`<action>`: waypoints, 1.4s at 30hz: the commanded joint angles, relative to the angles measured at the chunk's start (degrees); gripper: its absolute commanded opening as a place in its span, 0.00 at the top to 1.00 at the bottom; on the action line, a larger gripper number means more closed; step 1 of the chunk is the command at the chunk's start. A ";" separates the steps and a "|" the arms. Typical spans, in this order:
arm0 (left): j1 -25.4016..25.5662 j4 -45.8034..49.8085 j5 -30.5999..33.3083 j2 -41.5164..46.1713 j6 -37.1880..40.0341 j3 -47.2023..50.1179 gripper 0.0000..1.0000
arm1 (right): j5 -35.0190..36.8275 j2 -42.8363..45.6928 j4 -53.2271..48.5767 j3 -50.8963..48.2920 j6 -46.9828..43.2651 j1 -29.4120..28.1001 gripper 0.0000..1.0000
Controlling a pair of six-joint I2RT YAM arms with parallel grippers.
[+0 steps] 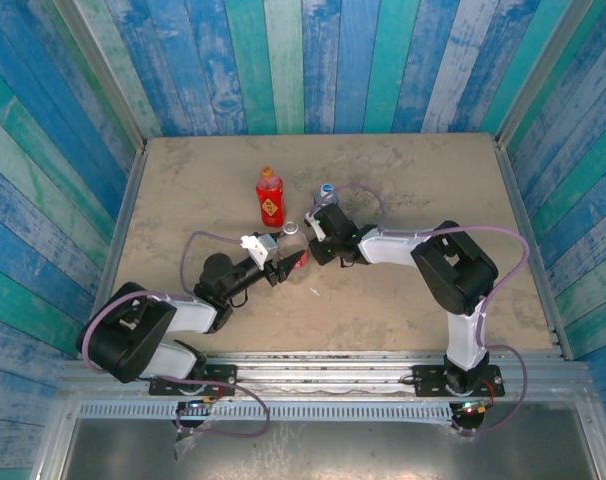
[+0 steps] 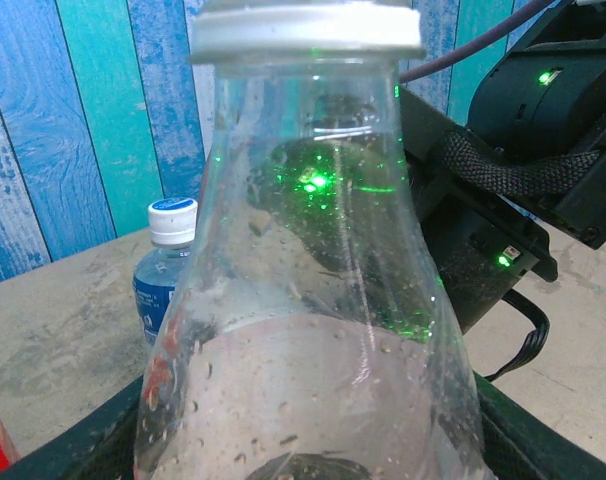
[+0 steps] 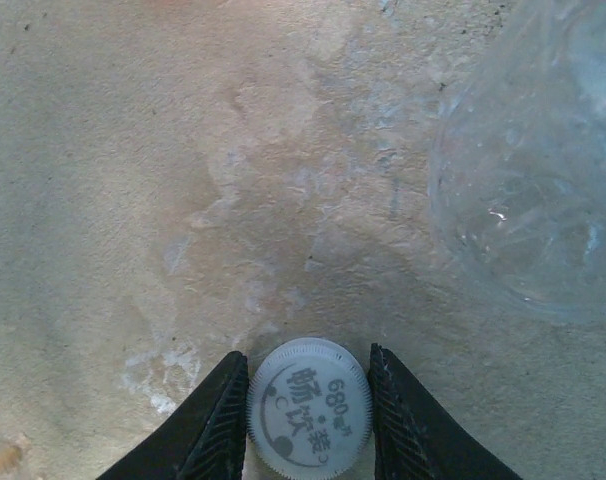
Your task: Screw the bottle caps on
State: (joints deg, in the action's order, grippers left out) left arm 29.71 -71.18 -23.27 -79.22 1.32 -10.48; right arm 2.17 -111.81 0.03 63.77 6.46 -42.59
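My left gripper (image 1: 283, 262) holds the clear bottle with the red label (image 1: 295, 245), which looms close in the left wrist view (image 2: 303, 300) with a white rim at its top. Dark fingers (image 2: 543, 440) flank its lower body. In the right wrist view the white cap (image 3: 308, 410) sits top-up, just over the sandy table. My right gripper (image 3: 308, 355) has both fingers pressed against its sides. The right gripper (image 1: 315, 238) is just right of the held bottle. The red bottle (image 1: 270, 197) stands behind with an orange-brown cap (image 1: 267, 172). The short blue-label bottle (image 1: 326, 190) (image 2: 166, 275) wears its blue-topped cap (image 2: 172, 212).
The table (image 1: 413, 180) is walled by blue-green planks at the back and sides. A clear bottle's side (image 3: 533, 180) shows at the right wrist view's upper right. A tiny white scrap (image 1: 314, 292) lies in front of the grippers. The right arm's black body (image 2: 503, 180) stands behind the held bottle.
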 commanded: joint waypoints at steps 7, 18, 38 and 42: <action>-0.40 5.83 -0.64 -0.47 1.14 1.35 0.36 | 1.84 0.62 -1.53 -0.58 0.11 -1.88 0.69; -0.39 4.46 -3.07 -1.78 0.95 0.82 0.36 | 3.62 11.49 -1.09 -11.21 4.12 -2.41 0.68; 3.09 -4.07 -8.67 -10.60 -1.66 -3.45 0.36 | 4.47 33.84 -16.37 -13.95 5.71 -1.80 0.70; 3.58 -8.96 -10.10 -13.30 -4.28 -4.52 0.36 | 4.68 37.71 -22.90 -9.44 4.48 -1.75 0.70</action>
State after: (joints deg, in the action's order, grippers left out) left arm 32.58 -80.25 -30.35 -89.47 0.16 -15.00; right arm 6.59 -76.25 -16.03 51.29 11.75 -44.49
